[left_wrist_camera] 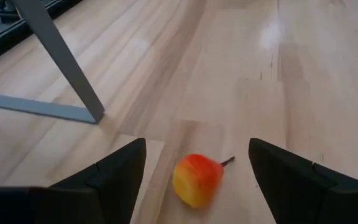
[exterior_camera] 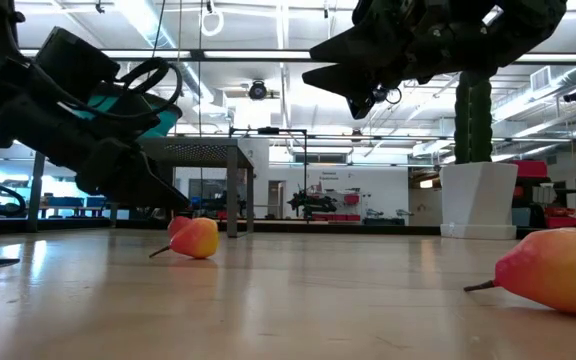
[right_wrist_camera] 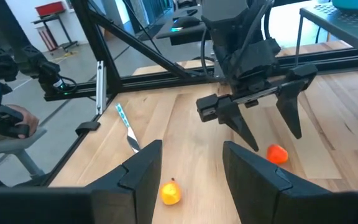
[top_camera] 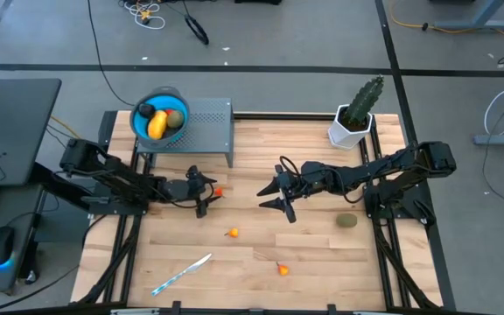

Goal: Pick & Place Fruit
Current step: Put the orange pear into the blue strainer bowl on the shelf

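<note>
The left claw stands open low over the counter, straddling a small orange-red fruit. The right claw hovers open, empty, mid-counter.

The tabletop is pale blond wood with darker grain lines. A blue bowl holds a yellow-orange fruit, and what looks like an olive-brown oval and a black ball. Small pieces are orange-red fading to yellow.
</note>
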